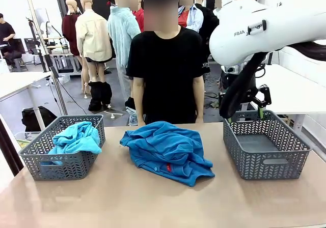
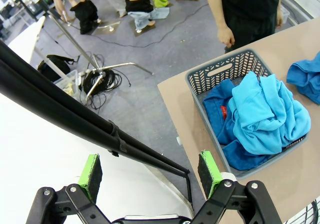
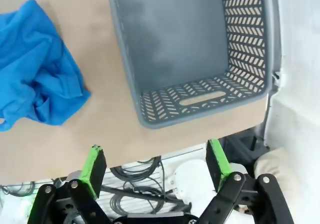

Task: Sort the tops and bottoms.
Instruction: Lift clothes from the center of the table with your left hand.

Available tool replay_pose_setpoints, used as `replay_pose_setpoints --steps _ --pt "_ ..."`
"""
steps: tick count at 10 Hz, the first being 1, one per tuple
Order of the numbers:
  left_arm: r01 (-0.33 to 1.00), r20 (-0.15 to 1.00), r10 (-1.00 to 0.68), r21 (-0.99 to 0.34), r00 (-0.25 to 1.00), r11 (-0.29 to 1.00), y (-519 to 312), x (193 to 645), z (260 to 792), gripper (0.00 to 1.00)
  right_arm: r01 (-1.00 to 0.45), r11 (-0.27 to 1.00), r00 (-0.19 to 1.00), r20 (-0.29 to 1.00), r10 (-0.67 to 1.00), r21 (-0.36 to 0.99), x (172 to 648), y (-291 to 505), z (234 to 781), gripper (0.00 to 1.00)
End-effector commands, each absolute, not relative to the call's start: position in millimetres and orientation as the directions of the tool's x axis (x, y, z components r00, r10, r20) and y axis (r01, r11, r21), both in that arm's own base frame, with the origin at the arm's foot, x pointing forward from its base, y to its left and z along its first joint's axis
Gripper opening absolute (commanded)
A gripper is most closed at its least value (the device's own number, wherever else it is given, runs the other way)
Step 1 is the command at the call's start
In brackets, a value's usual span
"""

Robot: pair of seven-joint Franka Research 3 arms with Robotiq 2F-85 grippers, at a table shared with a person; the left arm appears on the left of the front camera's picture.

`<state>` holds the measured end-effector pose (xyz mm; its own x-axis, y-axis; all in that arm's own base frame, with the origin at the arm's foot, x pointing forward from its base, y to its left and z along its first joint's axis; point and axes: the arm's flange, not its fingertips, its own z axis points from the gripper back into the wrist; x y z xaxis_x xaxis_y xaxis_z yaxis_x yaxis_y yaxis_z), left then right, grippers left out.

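A heap of blue tops (image 1: 168,151), one with a small red tag (image 1: 168,167), lies mid-table in front of the person. More tops, turquoise (image 2: 265,114) over royal blue (image 2: 220,109), fill the left grey basket (image 1: 61,159). Any bottoms are hidden in the folds. My right gripper (image 1: 245,115) hangs open above the far rim of the empty right basket (image 1: 265,146), holding nothing. The right wrist view looks past its gripper (image 3: 156,165) into that basket (image 3: 190,44), with the heap's edge (image 3: 35,69) to the side. My left gripper (image 2: 150,171) is open and empty, off the table's left end, high beside the left basket (image 2: 215,74).
The person stands at the far edge, arms down, one hand (image 2: 227,34) near the left basket. A black stand pole (image 2: 75,114) crosses under my left gripper, with cables (image 2: 100,81) on the floor. Bare table runs along the front edge (image 1: 153,207).
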<state>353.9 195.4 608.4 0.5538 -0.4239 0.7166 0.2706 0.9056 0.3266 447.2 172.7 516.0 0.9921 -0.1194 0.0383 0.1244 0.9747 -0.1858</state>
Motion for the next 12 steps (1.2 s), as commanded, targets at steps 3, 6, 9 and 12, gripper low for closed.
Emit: replay_pose_setpoints --steps 3,6,9,12 --pt "0.274 0.704 -0.429 0.33 0.566 0.903 197 354 610 1.0 -0.192 0.966 0.928 0.288 0.236 -0.175 446 76 518 1.0" --pt "0.274 0.704 -0.429 0.33 0.566 0.903 197 354 610 1.0 -0.327 0.944 0.849 0.427 0.313 -0.041 444 42 512 1.0" --pt "0.34 0.744 -0.466 0.332 0.479 0.88 165 352 620 1.0 -0.188 0.964 0.901 0.357 0.245 -0.186 452 52 535 1.0" --pt "0.565 0.789 -0.58 0.389 0.203 0.727 26 362 661 1.0 -0.188 0.964 0.901 0.357 0.245 -0.186 452 52 535 1.0"
